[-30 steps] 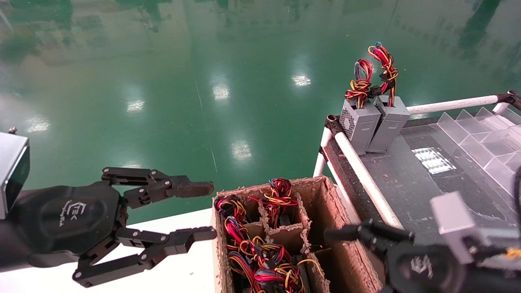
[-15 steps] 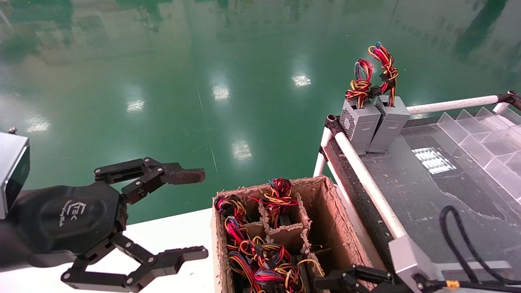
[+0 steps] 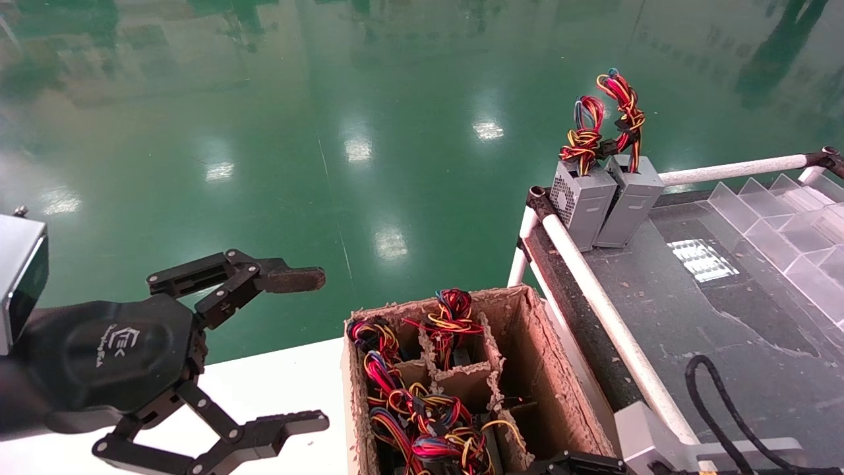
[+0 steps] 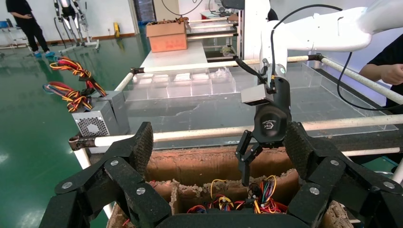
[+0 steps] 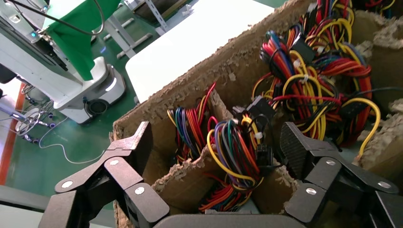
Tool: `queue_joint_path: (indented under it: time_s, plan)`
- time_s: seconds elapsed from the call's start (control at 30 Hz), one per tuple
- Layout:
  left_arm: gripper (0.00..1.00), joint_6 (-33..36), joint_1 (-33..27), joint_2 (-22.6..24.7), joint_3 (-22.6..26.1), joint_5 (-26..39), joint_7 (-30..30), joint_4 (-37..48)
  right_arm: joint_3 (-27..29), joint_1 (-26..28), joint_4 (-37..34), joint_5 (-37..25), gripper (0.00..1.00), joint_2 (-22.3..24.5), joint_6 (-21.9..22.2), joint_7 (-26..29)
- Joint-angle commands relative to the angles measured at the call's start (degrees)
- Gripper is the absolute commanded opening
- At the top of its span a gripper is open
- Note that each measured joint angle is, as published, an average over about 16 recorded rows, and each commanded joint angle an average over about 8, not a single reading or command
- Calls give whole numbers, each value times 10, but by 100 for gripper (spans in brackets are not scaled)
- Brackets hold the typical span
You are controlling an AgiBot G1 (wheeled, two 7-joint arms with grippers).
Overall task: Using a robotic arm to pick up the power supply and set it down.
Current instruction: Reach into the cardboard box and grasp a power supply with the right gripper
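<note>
The step in hand looks like the reach down for a grasp. The right claw point(image 5: 216, 152), a black two-finger linkage gripper with all-black fingertips, is spread wide above the brown, frayed cardboard box point(image 3: 547, 369) with its pulpy dividers. Doing it well probably means coming straight down so that one finger slips into the gap on each side of a single unit. The pads should close on the metal casing rather than on loose wire, and both should stay clear of the ragged cardboard divider point(image 5: 190, 175) just under the claw. The power supply point(image 5: 233, 142) to be lifted sits directly beneath and between the open fingers, showing only its knot of red, yellow, orange and blue wires. Its grey metal body is hidden lower in the compartment, so how deep the pads must go cannot be told. More such bundles crowd the compartments beyond that one, near enough to snag. The left claw point(image 3: 316, 349), the like gripper with a rusty-brown worn fingertip, hangs parked and wide open beside the box, on its far side from the right claw.
</note>
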Motion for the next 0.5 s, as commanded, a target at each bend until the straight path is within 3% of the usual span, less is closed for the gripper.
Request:
queue_joint_path:
  time_s: [0.03, 0.5]
  plan:
    - [100, 0, 0, 0, 0, 0, 0, 0, -3, 0, -2, -3, 0, -1, 0, -1]
    - [100, 0, 0, 0, 0, 0, 0, 0, -14, 4, -4, -19, 0, -2, 7, -6]
